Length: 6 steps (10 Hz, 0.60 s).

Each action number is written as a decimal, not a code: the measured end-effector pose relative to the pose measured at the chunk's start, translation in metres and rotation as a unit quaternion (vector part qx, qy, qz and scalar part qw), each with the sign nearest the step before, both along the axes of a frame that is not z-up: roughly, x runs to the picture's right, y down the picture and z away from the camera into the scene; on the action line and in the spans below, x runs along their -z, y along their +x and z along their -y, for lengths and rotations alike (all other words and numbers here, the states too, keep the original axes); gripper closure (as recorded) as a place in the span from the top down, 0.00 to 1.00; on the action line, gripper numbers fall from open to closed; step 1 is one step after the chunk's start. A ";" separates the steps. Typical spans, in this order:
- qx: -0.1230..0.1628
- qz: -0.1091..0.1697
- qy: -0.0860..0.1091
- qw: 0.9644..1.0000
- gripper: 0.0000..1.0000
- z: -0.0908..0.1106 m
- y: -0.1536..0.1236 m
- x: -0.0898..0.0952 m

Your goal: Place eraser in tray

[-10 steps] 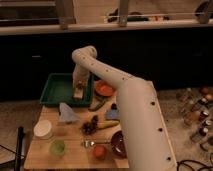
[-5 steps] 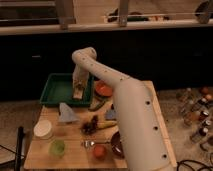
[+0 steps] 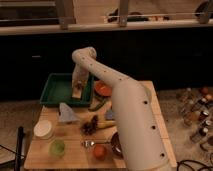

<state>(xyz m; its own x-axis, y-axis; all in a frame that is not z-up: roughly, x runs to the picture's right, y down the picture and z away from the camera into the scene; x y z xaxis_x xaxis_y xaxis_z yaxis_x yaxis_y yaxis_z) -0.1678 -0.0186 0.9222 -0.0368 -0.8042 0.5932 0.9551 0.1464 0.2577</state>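
The tool [image 3: 78, 86] hangs over the right side of the tray [image 3: 56, 89], left of centre, with the eraser [image 3: 76, 93] at its tip. Whether it is clamped I cannot tell.

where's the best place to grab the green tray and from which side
Probably the raised wall at the camera view's left end of the tray, pinched from above. The tray is too wide to span, but its thin raised rim suits a pinch. That end stands free, while the gripper hangs over the opposite end and the orange bowl sits close beside that wall.
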 end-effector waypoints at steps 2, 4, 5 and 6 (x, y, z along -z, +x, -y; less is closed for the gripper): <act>0.001 0.001 0.001 1.000 0.80 0.002 -0.002 0.001; 0.003 0.001 0.002 1.000 0.80 0.003 -0.003 0.001; 0.003 0.002 0.003 1.000 0.80 0.004 -0.003 0.002; 0.004 0.001 0.004 1.000 0.80 0.005 -0.003 0.003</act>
